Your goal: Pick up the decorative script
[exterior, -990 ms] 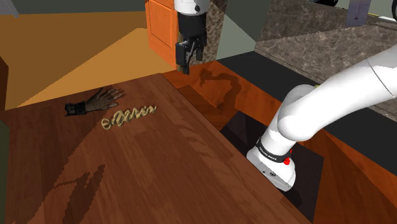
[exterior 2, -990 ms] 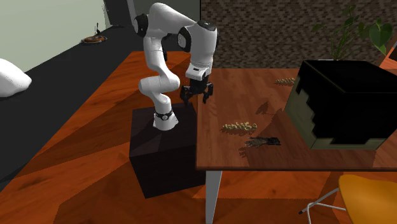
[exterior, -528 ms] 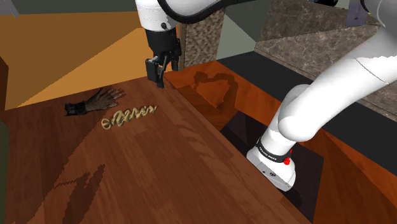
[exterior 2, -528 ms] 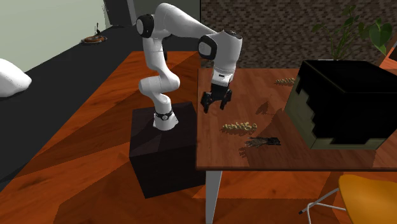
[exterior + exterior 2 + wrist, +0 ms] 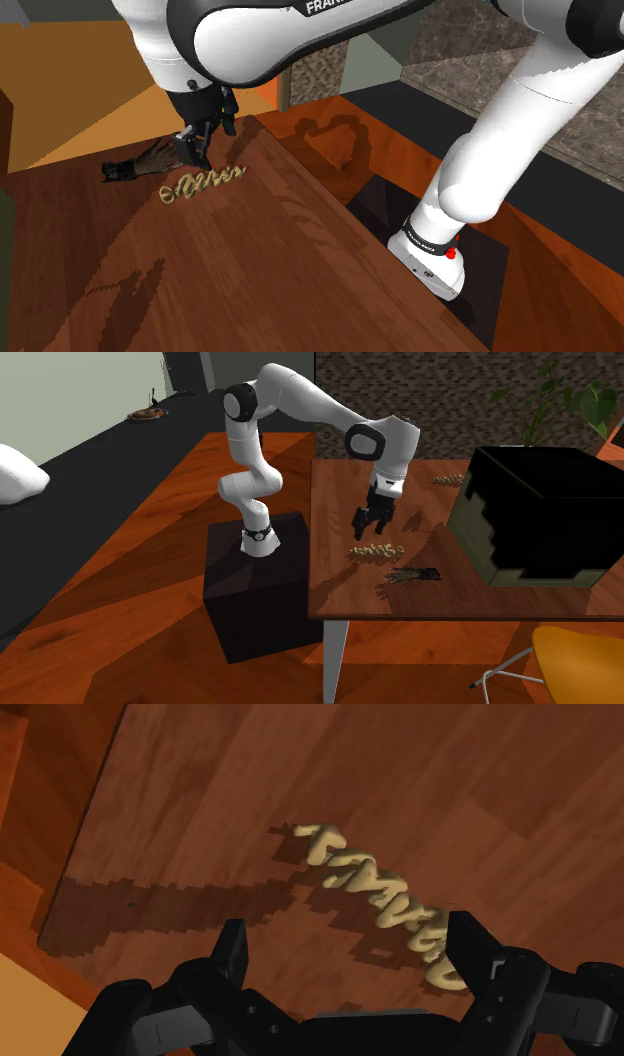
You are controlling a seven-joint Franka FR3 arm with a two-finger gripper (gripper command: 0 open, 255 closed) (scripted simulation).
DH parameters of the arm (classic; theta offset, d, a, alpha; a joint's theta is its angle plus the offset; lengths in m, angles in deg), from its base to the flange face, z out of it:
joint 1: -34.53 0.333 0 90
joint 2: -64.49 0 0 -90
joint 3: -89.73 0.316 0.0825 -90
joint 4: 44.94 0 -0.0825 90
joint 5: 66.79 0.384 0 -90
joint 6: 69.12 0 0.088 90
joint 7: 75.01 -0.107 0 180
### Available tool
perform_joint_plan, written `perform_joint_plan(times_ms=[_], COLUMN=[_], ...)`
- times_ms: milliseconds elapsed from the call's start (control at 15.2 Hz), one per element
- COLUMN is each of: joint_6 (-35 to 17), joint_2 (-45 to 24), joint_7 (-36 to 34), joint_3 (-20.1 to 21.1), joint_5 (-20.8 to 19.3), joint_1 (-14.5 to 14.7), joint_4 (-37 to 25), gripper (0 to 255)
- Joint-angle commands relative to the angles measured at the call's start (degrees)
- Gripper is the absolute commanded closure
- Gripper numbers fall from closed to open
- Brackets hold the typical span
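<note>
The decorative script (image 5: 205, 183) is a tan, curly word-shaped ornament lying flat on the wooden table (image 5: 300, 270). My black gripper (image 5: 195, 155) hangs just above its far side, fingers pointing down and apart. In the second exterior view the gripper (image 5: 367, 532) is a little above the script (image 5: 373, 552). From the wrist view the script (image 5: 385, 899) runs slantwise on the wood below the open gripper (image 5: 350, 949), its end near one finger (image 5: 470, 944). Nothing is held.
A dark hand-shaped ornament (image 5: 150, 160) lies right beside the script, away from the stand. A large black box (image 5: 530, 512) stands on the table past it, with another small tan piece (image 5: 447, 479) near it. The table edge (image 5: 340, 614) is close.
The arm has swung from the table's edge out over the table and lowered, bringing the open gripper to just above the script. The script and the hand ornament have not moved.
</note>
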Motion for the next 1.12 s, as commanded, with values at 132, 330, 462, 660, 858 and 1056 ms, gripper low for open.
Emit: perform_joint_plan(times_ms=[132,330,462,660,858,1056], joint_6=[0.81,-0.16,-1.47,-3.39,-3.75,-3.74], joint_2=[-9.69,-12.46,-12.91,-13.69,-13.85,-13.83], joint_7=[-6.11,-7.91,-8.44,-9.30,-9.47,-9.44], joint_3=[3.12,3.26,3.16,3.01,2.98,2.97], joint_5=[-7.66,-9.94,-10.37,-11.10,-11.26,-11.24], joint_1=[3.04,4.28,4.33,4.41,4.43,4.42], joint_4=[-7.16,-7.87,-6.82,-5.35,-5.08,-5.08], gripper=[0,0,0,0,0,255])
